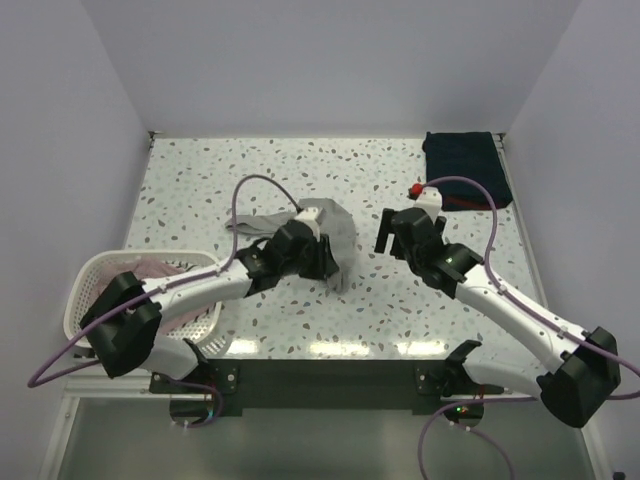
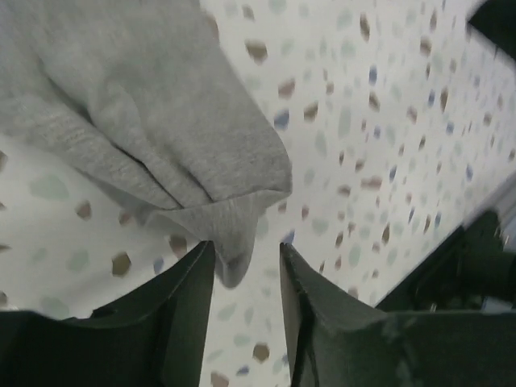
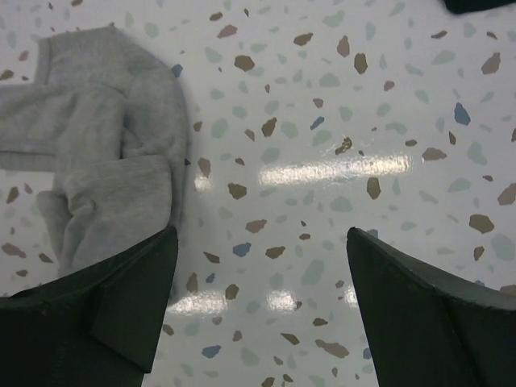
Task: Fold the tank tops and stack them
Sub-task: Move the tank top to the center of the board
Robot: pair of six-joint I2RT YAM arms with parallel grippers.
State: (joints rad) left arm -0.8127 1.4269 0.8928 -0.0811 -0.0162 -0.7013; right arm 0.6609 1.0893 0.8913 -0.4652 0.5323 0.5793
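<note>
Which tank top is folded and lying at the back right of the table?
The navy tank top, folded flat in the far right corner. The grey tank top lies crumpled mid-table by the left gripper, and the pinkish tank tops sit in the basket.

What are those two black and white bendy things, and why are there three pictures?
They are two robot arms, each ending in a two-finger pincer. One picture looks down from above; the other two come from little cameras on each arm's wrist. On the speckled table lie a crumpled grey top in the middle and a folded navy top in the far right corner. A white basket with pinkish tops sits on the left. The left gripper has a grey corner between its fingers, with gaps showing. The right gripper is open and holds nothing.
</note>
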